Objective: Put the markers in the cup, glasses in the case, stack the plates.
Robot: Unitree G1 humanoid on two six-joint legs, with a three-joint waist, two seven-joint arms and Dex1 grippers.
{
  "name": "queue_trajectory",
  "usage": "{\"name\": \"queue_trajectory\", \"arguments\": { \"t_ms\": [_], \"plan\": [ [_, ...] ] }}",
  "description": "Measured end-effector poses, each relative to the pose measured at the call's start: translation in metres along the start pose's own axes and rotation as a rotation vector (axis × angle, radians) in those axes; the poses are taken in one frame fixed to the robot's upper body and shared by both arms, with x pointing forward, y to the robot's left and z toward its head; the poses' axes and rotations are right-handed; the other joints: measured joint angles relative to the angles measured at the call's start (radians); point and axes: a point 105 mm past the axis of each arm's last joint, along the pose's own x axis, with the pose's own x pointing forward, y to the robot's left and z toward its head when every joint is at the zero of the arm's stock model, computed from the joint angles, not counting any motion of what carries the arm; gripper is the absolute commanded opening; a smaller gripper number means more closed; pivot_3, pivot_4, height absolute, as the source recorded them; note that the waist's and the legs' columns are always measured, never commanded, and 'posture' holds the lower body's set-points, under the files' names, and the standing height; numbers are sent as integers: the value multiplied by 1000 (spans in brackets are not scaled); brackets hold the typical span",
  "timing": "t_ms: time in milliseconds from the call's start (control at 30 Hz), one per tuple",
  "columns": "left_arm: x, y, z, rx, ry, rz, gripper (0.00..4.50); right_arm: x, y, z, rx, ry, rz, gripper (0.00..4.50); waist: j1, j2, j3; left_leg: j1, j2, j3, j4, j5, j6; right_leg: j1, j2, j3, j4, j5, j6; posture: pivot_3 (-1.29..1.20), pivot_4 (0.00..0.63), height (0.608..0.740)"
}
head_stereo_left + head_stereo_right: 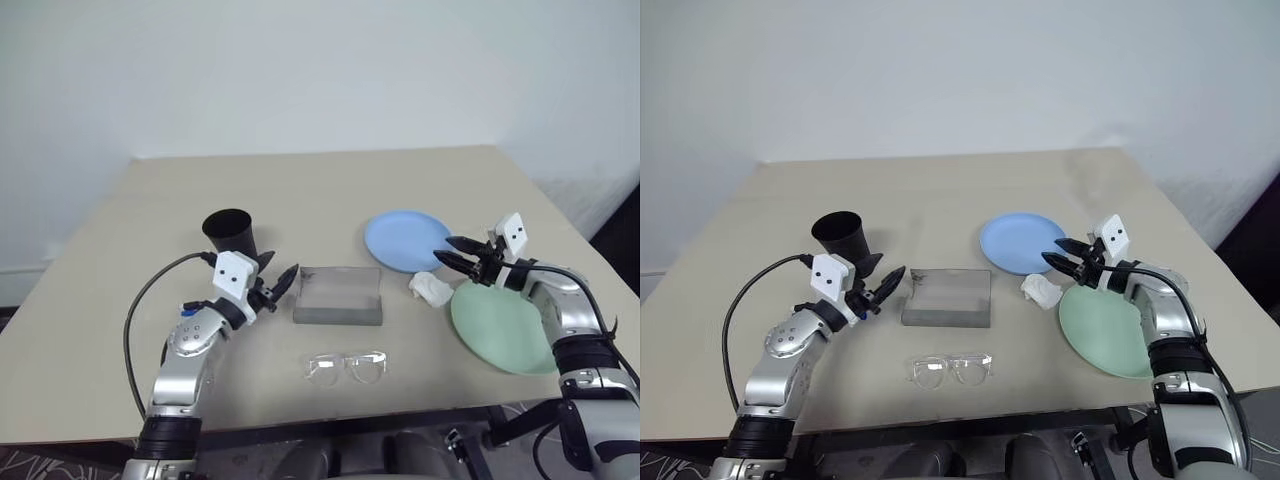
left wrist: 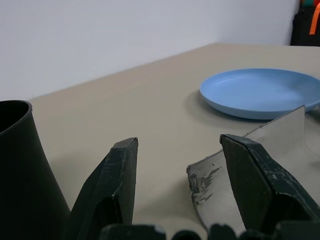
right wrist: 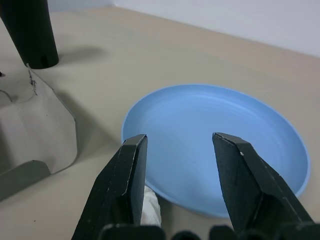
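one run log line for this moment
left gripper: open, by grey case | right gripper: open, over light blue plate | mint green plate: unstacked

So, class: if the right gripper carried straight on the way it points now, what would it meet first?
Most likely the light blue plate: the open right gripper points at its near rim, though the white paper wad lies close below.

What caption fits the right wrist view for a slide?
Open right pincer poised over the light blue plate, white paper wad beneath, grey case and black cup beyond.
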Motion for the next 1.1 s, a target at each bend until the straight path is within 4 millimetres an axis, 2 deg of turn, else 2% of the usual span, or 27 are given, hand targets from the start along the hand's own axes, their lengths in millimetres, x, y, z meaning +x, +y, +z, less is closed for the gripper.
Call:
{"name": "queue_trajectory", "arguments": {
  "t_ms": [400,633,833,967,1100],
  "plan": [
    [-5,-7,-8,-16,25,-26,2723,-6,0,-1,-11,9,-6,2243,0,0,0,0,0,0,0,0,0,0,0,0,0,0,0,0,0,740],
    [-9,-6,-9,-20,35,-53,2723,-18,-4,0,-36,22,-43,2243,0,0,0,0,0,0,0,0,0,0,0,0,0,0,0,0,0,740],
    [-20,-4,-7,-43,28,-86,2723,-27,6,-14,-12,58,-56,2243,0,1,0,0,1,0,0,0,0,0,0,0,0,0,0,0,0,740],
    [-21,-5,-6,-59,30,-107,2723,-29,9,-9,-24,64,-53,2243,0,1,0,0,2,1,1,0,0,1,0,0,0,0,0,0,0,740],
    [-21,-5,-5,-59,33,-122,2723,-39,1,-6,-32,82,-76,2243,0,1,1,0,2,1,2,0,0,2,0,-1,-1,0,0,0,0,740]
  ]
}}
